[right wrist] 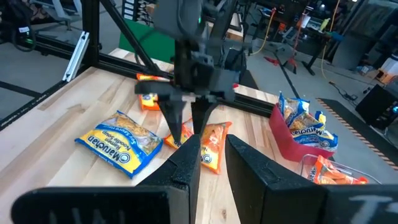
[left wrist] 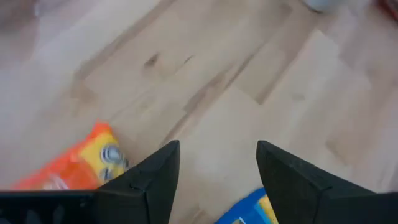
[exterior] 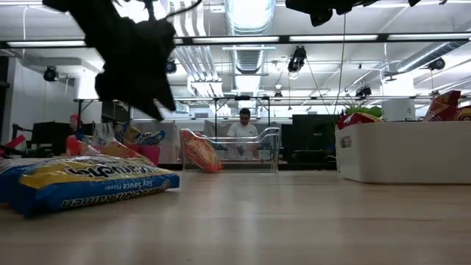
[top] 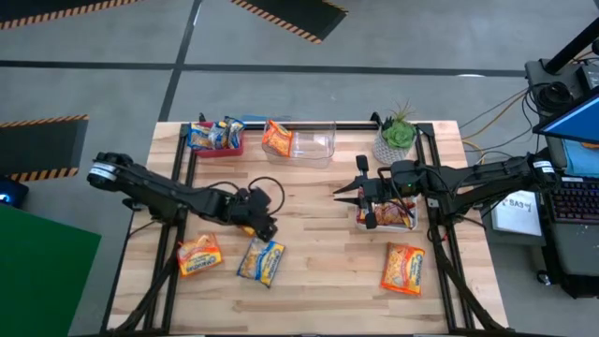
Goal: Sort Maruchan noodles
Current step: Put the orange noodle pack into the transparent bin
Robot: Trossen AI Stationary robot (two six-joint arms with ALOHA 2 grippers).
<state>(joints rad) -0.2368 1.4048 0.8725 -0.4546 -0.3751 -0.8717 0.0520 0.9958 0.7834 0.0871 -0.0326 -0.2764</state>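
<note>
Pale wooden planks form the desk point(top: 309, 201), behind which an open workshop with ceiling lights and a person at the far side can be made out in the low view. Three sorting bins are set out: a red bin point(top: 217, 142) with blue-marked packets at the far left corner, a clear bin point(top: 312, 143) at the far edge holding one orange packet point(top: 277, 138), and a white bin point(top: 388, 216) near the right edge. Three packets lie loose along the near edge: an orange-marked packet point(top: 199, 255) toward the near left, a blue-marked packet point(top: 261, 261) just beside it, and a red-marked packet point(top: 403, 268) toward the near right. The left gripper point(top: 262, 225) is held above the wood with its fingers apart and nothing between them; the blue-marked packet lies just nearward of it (its long axis running roughly from far edge to near edge), so the left arm is judged much the nearer for that pick. The right gripper point(top: 351, 191) is poised by the white bin, pointing toward the desk's middle, its fingers narrowly parted and empty.
</note>
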